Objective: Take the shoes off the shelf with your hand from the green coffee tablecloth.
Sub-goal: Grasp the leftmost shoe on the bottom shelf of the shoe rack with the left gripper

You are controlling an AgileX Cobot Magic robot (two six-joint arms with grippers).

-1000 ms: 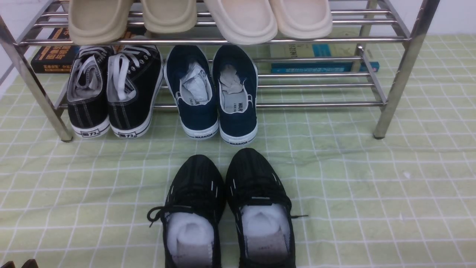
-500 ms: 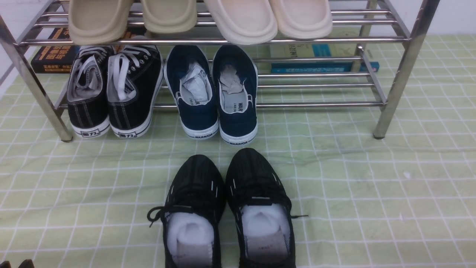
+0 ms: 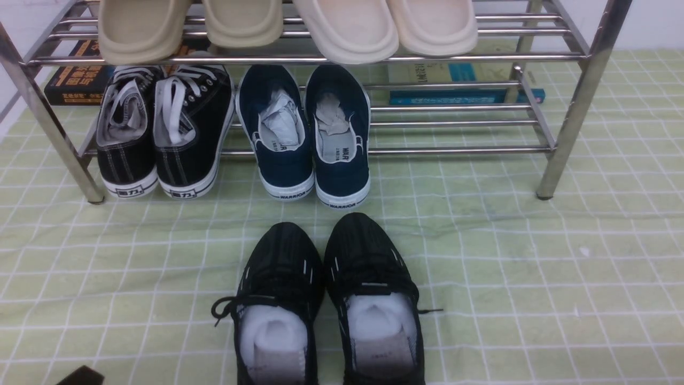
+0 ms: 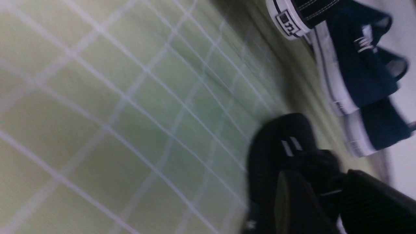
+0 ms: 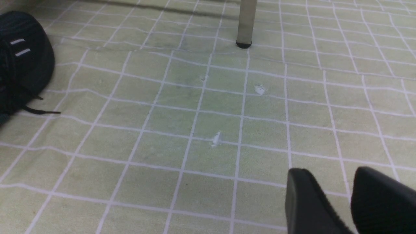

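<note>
front view. the shelf (image 3: 582,80) stands on the green coffee tablecloth (image 3: 507,256), and i place everything else against it. the shoes (image 3: 163,133), black canvas with white laces and white soles, sit as a pair at the left end of the shelf's lower tier, heels towards me and hanging over the front bar. just beside them on the same tier are the navy slip-ons (image 3: 304,133), stuffed with paper. the right part of that tier is bare bars. beige slippers (image 3: 288,27) line the upper tier, and books (image 3: 75,80) lie flat behind the shelf. in front of the shelf, apart from it, the black mesh running shoes (image 3: 328,299) rest on the cloth with white filling inside.

the left claw (image 3: 80,377) shows here only as a dark corner, well in front of the shelf's left leg. the left wrist view is blurred, yet it shows the two fingers spread with a gap and nothing between them, low over the cloth near a running shoe.

right wrist view. the right claw (image 5: 328,175) is spread too, gripping nothing, above bare cloth in front of the shelf's right leg.
</note>
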